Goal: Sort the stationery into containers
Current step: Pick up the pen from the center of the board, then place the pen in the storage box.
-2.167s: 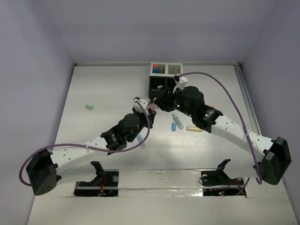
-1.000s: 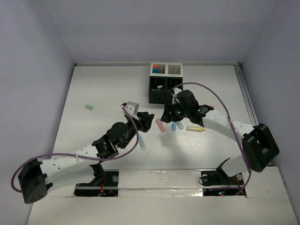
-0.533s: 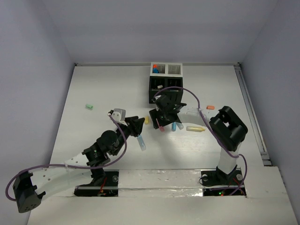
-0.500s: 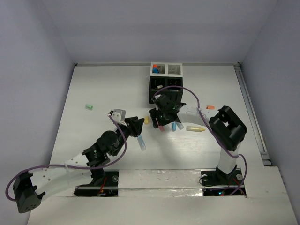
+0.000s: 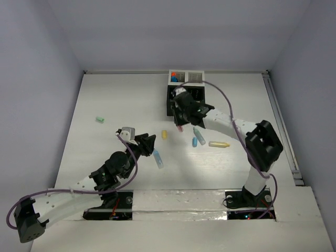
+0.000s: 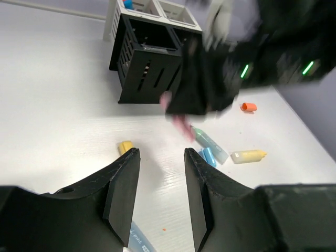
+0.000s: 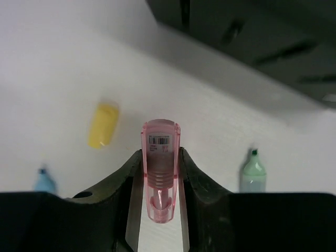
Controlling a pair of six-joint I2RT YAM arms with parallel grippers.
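Observation:
The organizer has a black part [image 5: 181, 100] joined to a white part [image 5: 185, 77] at the far middle of the table. My right gripper [image 5: 179, 121] is shut on a pink highlighter [image 5: 179, 126], just in front of the black part. In the right wrist view the pink highlighter [image 7: 160, 173] stands between the fingers, above the table. My left gripper [image 5: 147, 142] is open and empty, over the table beside a blue highlighter [image 5: 157, 158]. Its jaws [image 6: 161, 155] stand apart near a small yellow piece [image 6: 125, 146].
The yellow piece [image 5: 164, 134], a teal highlighter [image 5: 200, 135], a small blue item [image 5: 194, 142] and a yellow highlighter [image 5: 218, 144] lie in front of the organizer. A green eraser [image 5: 100, 119] lies far left. An orange cap [image 6: 249, 107] lies to the right.
My right gripper has lowered the pink highlighter and moved it back toward the black part of the organizer. My left arm has drawn back to the near left, its gripper open.

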